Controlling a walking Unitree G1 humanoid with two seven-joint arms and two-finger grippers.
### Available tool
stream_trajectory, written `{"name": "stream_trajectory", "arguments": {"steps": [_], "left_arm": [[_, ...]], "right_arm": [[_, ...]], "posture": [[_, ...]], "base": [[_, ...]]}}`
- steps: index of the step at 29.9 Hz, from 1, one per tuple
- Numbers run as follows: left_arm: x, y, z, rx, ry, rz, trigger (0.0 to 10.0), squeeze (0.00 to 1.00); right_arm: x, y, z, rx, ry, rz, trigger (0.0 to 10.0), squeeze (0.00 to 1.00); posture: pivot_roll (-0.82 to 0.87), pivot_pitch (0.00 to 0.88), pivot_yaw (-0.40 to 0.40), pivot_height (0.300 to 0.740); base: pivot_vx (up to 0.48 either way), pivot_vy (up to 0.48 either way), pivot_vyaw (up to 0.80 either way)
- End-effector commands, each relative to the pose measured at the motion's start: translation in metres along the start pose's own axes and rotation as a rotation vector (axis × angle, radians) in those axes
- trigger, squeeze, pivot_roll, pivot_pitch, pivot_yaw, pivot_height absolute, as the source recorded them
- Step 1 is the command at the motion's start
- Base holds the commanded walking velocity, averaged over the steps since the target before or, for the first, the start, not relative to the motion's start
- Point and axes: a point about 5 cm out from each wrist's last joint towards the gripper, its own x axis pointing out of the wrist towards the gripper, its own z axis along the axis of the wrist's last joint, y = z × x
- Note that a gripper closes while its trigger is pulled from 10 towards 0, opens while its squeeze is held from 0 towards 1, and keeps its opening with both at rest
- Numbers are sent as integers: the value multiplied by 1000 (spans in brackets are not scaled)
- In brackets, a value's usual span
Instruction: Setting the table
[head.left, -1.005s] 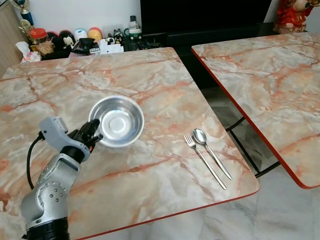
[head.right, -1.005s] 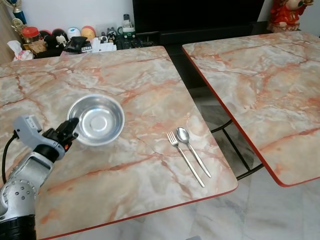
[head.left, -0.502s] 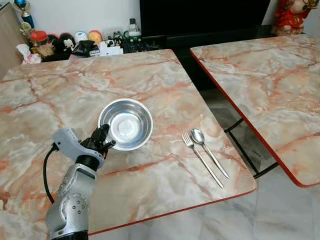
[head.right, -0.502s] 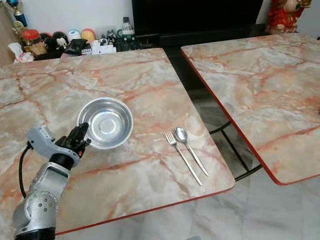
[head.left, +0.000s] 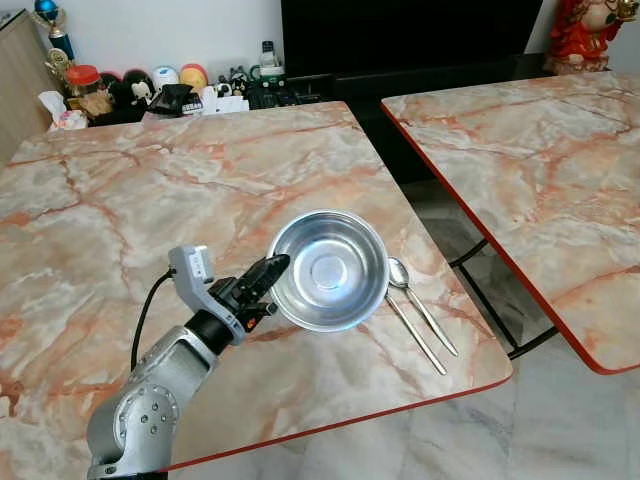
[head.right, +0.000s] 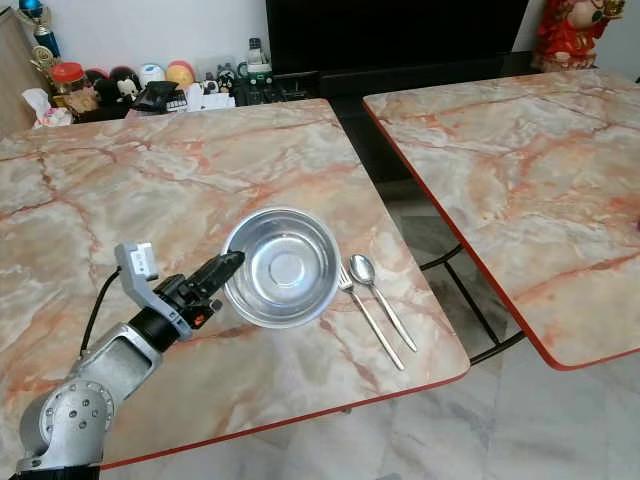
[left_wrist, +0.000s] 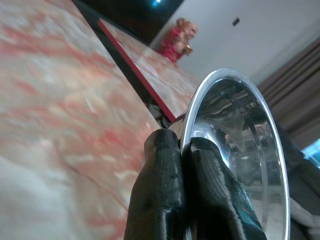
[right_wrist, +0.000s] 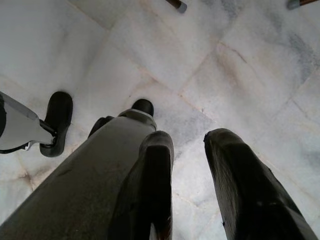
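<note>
A pink-veined marble tabletop (head.left: 150, 200) with a red edge sits in front of a dark TV unit, and a second marble table (head.left: 530, 160) stands apart at 3 o'clock across a gap of pale tiled floor. Along the far edge, at 11 o'clock, small toys, jars and figurines (head.left: 150, 88) are lined against the wall, and a red figurine (head.left: 582, 35) stands at 1 o'clock behind the second table.

The left tool (head.left: 268, 270) reaches in from 7 o'clock with its black fingers (left_wrist: 165, 195) pressed tight on the near-left rim of a stainless steel bowl (head.left: 328, 270). The bowl is tilted, with its open face turned up toward the camera, near the right front part of the tabletop. In the left wrist view one finger lies outside the rim and the other inside it, the polished wall rising between them.

Just beside the bowl at 3 o'clock lie a spoon (head.left: 420, 305) and a fork (head.right: 368, 318), side by side with handles pointing toward 5 o'clock; the bowl hides the fork's head in the left eye view.

The right tool (right_wrist: 187, 165) hangs low over the white marble floor (right_wrist: 150, 55), its two fingers narrowly parted with nothing between them.
</note>
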Motion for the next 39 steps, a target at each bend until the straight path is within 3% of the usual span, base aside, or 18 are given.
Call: {"name": "stream_trajectory", "arguments": {"steps": [1,4,13,18,23,28,34,39], "left_arm": [[0,-6,-3,8,13,-32,10000,0],[2,-10,-15,51,61,-91,10000,0],[16,-13,-14,-65,10,-189,10000,0],[15,-14,-19,-43,40,-211,10000,0],[6,-1,-19,-16,32,-149,10000,0],[-3,23,-10,49,-1,-18,10000,0],[-8,30,-3,73,-21,12,10000,0],[-19,44,8,120,-26,57,10000,0]], "right_arm": [[-1,3,-8,23,31,-1,10000,0],[-2,3,-11,148,43,-52,10000,0],[-2,3,-11,148,44,-77,10000,0],[-2,3,-11,144,40,-76,10000,0],[-2,2,-11,142,44,-79,10000,0],[-2,2,-11,135,42,-75,10000,0],[-2,1,-10,136,41,-75,10000,0],[-2,1,-10,137,41,-76,10000,0]], "posture": [[73,128,19,740],[69,137,19,740],[59,137,21,740],[57,137,20,740],[60,135,17,740],[63,128,9,740],[61,121,7,740],[61,118,8,740]], "base": [[0,0,0],[0,0,0],[0,0,0],[0,0,0],[0,0,0],[0,0,0],[0,0,0],[0,0,0]]}}
